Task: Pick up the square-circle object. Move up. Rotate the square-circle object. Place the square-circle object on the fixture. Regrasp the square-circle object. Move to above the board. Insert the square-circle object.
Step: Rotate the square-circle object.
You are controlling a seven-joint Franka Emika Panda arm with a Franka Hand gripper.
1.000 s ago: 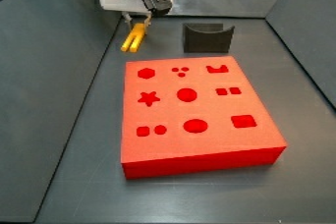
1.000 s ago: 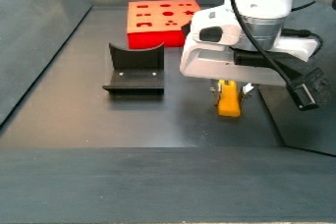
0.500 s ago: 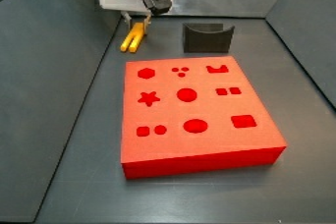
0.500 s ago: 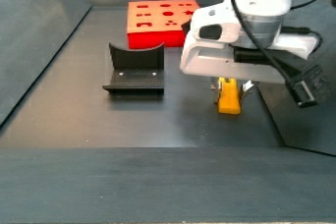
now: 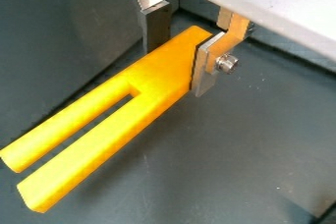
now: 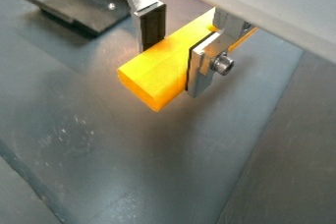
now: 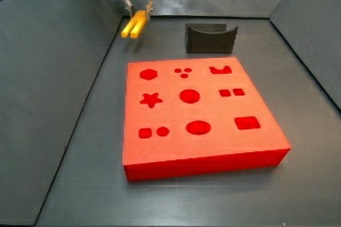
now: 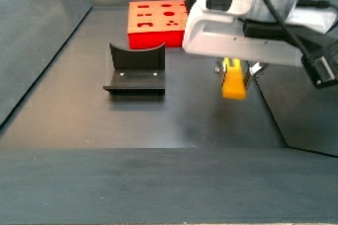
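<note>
Clearly two-pronged yellow square-circle object (image 5: 112, 128), orange-shaded side, clamped in end effector (image 5: 182, 43)

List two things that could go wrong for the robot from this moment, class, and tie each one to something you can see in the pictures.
1. The gripper clamps the yellow peg only near one end, so most of it overhangs; it may tilt or slip when rotated.
2. The fixture has a wide, shallow curved cutout and stands apart from the peg; a skewed peg may miss it or strike its wall.
</note>
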